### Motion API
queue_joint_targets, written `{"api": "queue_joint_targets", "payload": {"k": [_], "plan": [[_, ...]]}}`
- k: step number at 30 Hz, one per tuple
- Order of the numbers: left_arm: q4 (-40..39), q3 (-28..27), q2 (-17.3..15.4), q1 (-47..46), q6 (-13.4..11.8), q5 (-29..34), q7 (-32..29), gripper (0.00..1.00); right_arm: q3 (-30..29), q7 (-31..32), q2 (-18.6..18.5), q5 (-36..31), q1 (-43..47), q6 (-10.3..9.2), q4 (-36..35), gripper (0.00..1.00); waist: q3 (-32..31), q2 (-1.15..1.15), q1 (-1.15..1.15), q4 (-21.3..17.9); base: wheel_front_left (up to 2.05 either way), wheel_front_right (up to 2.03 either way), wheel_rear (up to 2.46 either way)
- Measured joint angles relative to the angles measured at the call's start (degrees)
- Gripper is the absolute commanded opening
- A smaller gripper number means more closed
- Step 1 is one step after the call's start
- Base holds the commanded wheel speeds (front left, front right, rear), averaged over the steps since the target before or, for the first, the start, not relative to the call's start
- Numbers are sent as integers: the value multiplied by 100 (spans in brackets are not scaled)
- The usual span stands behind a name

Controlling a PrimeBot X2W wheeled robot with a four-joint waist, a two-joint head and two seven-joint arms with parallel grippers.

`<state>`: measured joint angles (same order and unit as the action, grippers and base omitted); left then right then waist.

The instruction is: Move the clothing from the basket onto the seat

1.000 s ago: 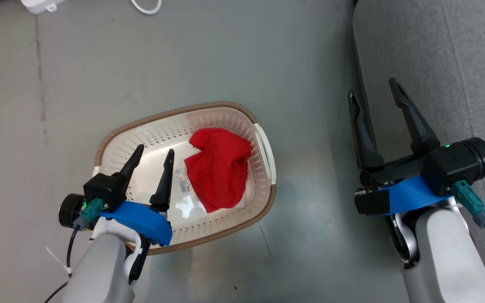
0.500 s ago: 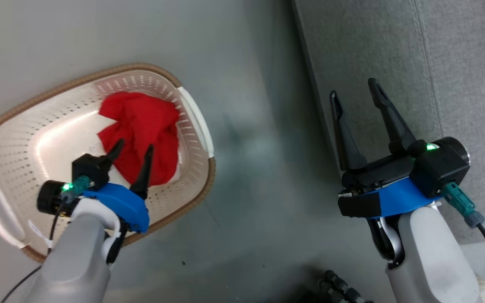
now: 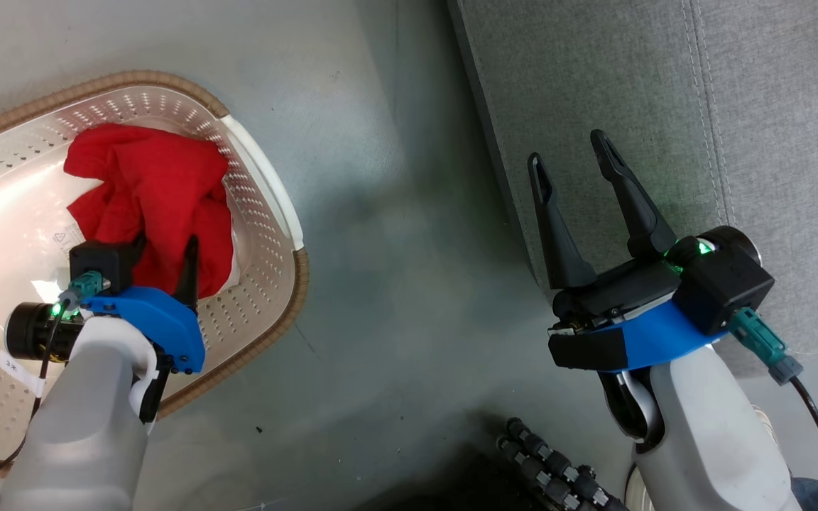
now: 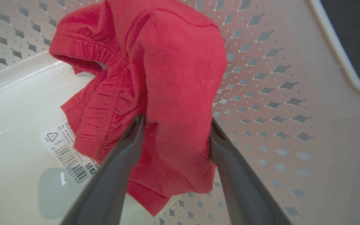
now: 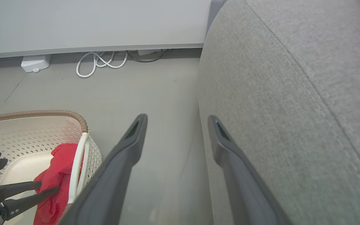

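Down inside the perforated laundry basket (image 3: 267, 177) with the left gripper (image 3: 166, 245), spread wide, straddling a fold of the crumpled red sports garment (image 3: 146, 177), touching fabric on both sides, not pinching. Barcode label (image 4: 67, 153) just left of the fingers. Over to the right gripper (image 3: 569, 145): parted, empty, poised level at the grey sofa cushion (image 3: 629, 71) edge.

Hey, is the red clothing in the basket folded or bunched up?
Bunched up: the red clothing sits in a crumpled heap with creases against the basket wall.
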<state>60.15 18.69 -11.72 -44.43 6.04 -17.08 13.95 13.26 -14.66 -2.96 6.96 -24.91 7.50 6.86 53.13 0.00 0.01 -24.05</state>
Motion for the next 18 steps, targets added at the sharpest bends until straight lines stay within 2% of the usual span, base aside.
{"api": "queue_joint_targets", "payload": {"k": [6, 7, 8, 9, 18], "plan": [[466, -5, 126, -245, 9, -118, -232, 100, 16, -22, 1, 23, 37, 0, -26, 100, 42, 0, -1, 29, 0, 0, 0], [533, -7, 138, -280, 10, -140, -277, 55, 16, -23, 1, 23, 45, 0, -25, 100, 47, 0, -1, 33, 0, 0, 0], [595, -1, 145, -310, 12, -145, -283, 24, 15, -23, 1, 23, 48, 0, -25, 100, 50, 0, -1, 36, 0, 0, 0], [637, 7, 149, -342, 15, -148, -286, 0, 12, -24, 1, 23, 48, 0, -24, 100, 51, 0, 0, 37, 0, 0, 0], [875, 147, 166, -484, 97, -222, -232, 0, 22, -31, 1, 24, 46, 1, -3, 100, 2, 0, -1, 8, 0, 0, 0]]}}
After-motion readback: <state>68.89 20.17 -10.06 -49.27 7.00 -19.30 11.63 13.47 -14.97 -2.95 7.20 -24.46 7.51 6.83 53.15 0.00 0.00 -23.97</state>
